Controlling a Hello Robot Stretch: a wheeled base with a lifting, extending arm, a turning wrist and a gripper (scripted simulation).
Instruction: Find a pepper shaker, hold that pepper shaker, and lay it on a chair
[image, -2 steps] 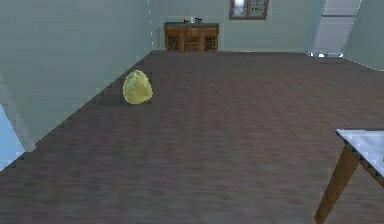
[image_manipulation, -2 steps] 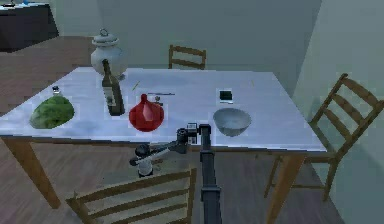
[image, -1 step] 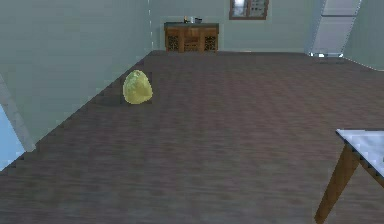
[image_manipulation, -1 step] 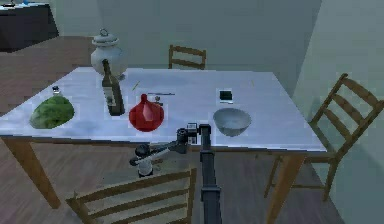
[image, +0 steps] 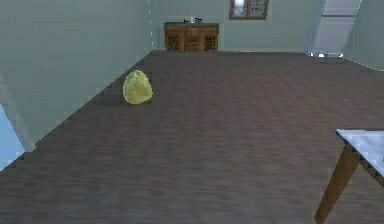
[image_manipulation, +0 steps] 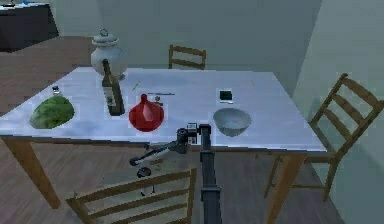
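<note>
Arm side view: the table (image_manipulation: 285, 128) has chairs on several sides, so drop-off spots are close. A small dark-topped blob, prob. the pepper shaker (image_manipulation: 56, 91), stands upright by the green lettuce (image_manipulation: 50, 112) at the table's left end, well apart from the gripper (image_manipulation: 139, 160). The gripper hangs below the near table edge, over the near chair (image_manipulation: 140, 196). Can't tell whether it grips anything w/ the chair behind it.

Before my pincer (image_manipulation: 140, 158), bottle (image_manipulation: 111, 88), red pot (image_manipulation: 147, 113) and bowl (image_manipulation: 232, 121); white urn and small items behind them, chair (image_manipulation: 135, 198) close below.
</note>
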